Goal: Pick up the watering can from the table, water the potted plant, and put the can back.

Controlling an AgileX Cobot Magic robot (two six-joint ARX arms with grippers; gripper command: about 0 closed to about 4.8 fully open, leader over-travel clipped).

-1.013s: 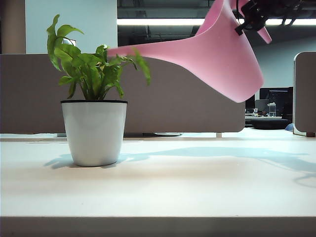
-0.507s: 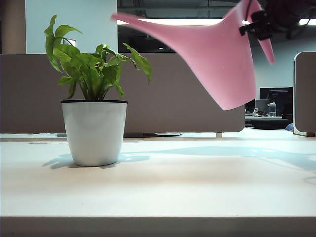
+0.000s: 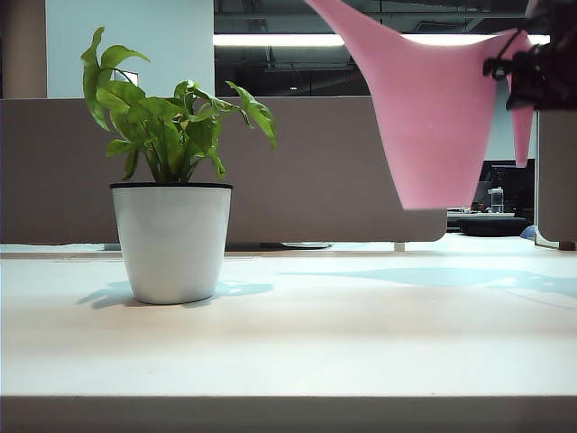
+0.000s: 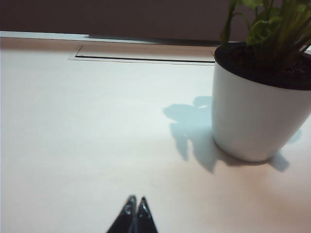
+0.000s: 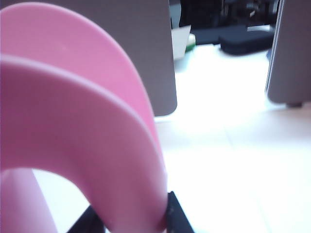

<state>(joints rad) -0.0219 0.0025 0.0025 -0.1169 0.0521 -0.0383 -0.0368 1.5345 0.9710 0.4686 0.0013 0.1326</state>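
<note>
The pink watering can hangs upright high above the table at the right of the exterior view, its spout rising up and left out of the picture. My right gripper is shut on its thin handle, which fills the right wrist view between the black fingers. The potted plant, green leaves in a white pot with a black rim, stands on the left. My left gripper is shut with nothing in it, low over the table beside the potted plant.
A brown partition wall runs along the table's far edge. A second panel stands at the far right. A recessed slot lies in the tabletop behind the pot.
The can has swung from tilted, spout over the leaves, back to upright. It has moved to the right, away from the plant, and its spout tip has risen out of view.
</note>
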